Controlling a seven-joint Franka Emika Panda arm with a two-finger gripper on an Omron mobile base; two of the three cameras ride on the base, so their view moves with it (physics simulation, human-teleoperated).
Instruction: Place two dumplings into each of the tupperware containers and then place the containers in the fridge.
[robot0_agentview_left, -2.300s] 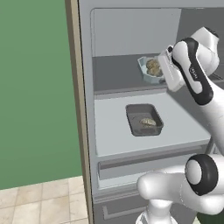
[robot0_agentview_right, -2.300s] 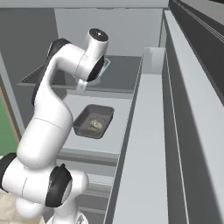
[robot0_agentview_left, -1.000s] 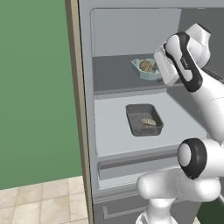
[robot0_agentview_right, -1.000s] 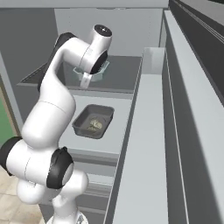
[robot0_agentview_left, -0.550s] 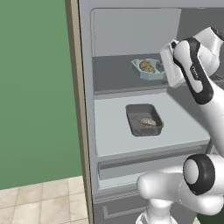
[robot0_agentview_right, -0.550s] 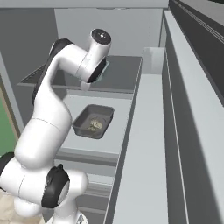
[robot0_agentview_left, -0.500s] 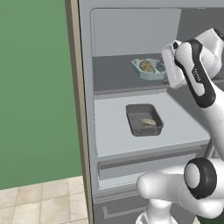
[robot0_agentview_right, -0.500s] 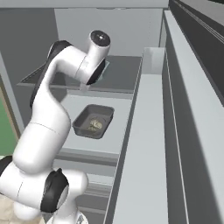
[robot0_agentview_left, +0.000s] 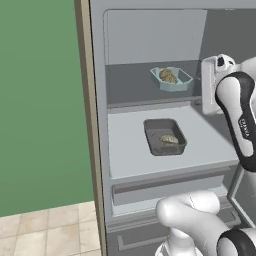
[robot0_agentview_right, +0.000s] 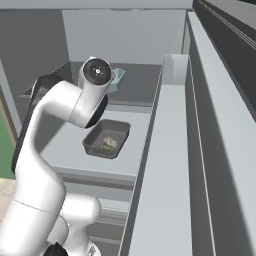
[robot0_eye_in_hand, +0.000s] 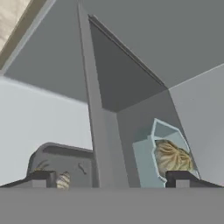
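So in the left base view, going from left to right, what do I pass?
Green wall → beige-tan fridge side panel → dark grey tupperware container → pale blue tupperware container → robot arm.

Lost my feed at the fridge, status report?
Gripper open, empty. Blue container on upper fridge shelf, grey container on shelf below, dumplings inside both. Nothing in the way.

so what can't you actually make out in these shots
- Dumpling count in the blue container: left base view, pieces too small and merged.
- Blue container in the right base view: arm covers all but a corner.
- Grey container in the hand view: cut off at the bottom.
- Dumplings in the grey container: too small to count in either base view.
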